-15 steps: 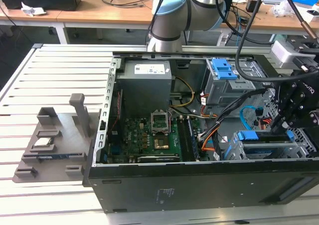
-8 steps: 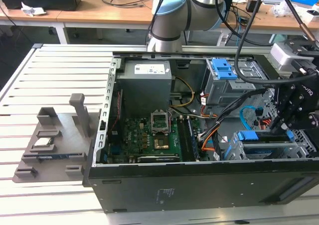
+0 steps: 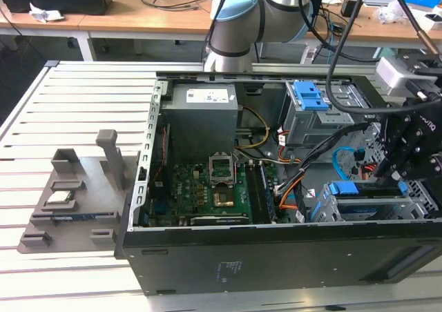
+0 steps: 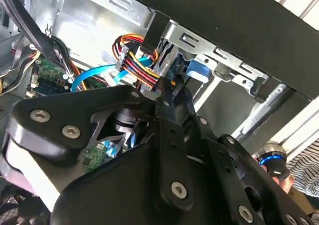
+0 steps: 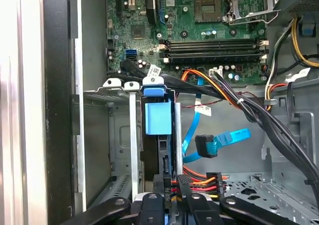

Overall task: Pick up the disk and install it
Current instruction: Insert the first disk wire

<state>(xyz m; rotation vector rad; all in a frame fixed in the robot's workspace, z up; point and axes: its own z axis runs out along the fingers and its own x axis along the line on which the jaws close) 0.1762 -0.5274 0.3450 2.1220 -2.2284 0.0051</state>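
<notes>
— Where's the pincer [image 5: 169, 200]?

— At the drive cage [image 5: 132, 135], closed narrow on the end of the disk [image 5: 162, 153]. In the first wrist view the disk stands on edge in the cage's slot, between two metal uprights. Its blue rail tab [image 5: 158, 118] is at the end away from the pincer.

— Does the second wrist view add anything?

— The pincer [image 4: 164, 93] seen from behind. Its black linkage hides most of the disk, and the fingers come together at the cage mouth. A bundle of red, yellow and black wires [image 4: 134, 60] hangs just beside the cage there. In the first wrist view the same wires [image 5: 199, 181] sit right against the pincer, next to the slot.

— And the exterior view?

— The whole computer case [image 3: 276, 264] lying open on the slatted desk [image 3: 69, 105]. The pincer [image 3: 395, 177] hangs over the cage [image 3: 414, 201], and the disk [image 3: 362, 192] shows as a dark strip in it.

— What else is near the cage?

— A blue data cable [image 5: 219, 140] loops loose just beside it. The motherboard [image 5: 199, 21] lies beyond the cage, and thick black cables [image 5: 259, 115] cross between the two. Beyond the motherboard sits the grey power-supply box [image 3: 204, 101]. Well apart from the cage, outside the case toward the exterior view's left, a grey fixture tray [image 3: 76, 188] rests on the desk.
</notes>
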